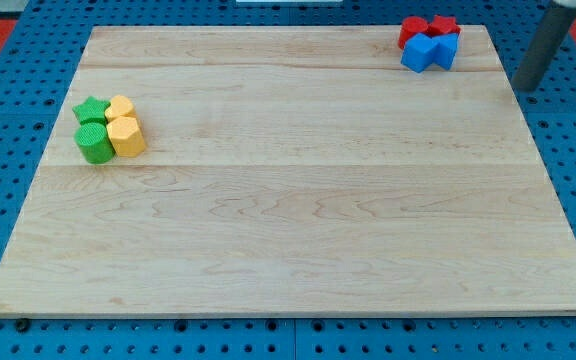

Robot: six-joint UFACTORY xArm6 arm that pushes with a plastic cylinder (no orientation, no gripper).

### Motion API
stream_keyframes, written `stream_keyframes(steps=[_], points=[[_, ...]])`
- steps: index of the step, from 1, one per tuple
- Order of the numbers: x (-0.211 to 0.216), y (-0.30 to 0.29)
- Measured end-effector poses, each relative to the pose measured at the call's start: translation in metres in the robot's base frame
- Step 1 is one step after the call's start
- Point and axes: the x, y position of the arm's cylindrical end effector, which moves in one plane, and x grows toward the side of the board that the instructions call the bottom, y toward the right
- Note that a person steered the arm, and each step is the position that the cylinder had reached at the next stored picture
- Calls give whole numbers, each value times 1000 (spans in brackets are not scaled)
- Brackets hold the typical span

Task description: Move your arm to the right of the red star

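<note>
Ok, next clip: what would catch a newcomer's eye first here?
Two tight clusters at opposite ends of the wooden board: green star, green cylinder and two yellow blocks at the view's left; red star, another red block and two blue blocks at the view's top right. My tip sits off the board, right of the red star.

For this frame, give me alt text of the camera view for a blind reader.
My tip sits off the wooden board, right of the red star, which clusters with red and blue blocks at the view's top right. Green and yellow blocks cluster at left.
</note>
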Motion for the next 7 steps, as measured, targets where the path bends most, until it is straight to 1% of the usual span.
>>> stream_keyframes(steps=[1,2,3,5,6,7], points=[[-77,1],[-104,-5],[-104,-22],[-104,-31],[-104,-60],[-104,-102]])
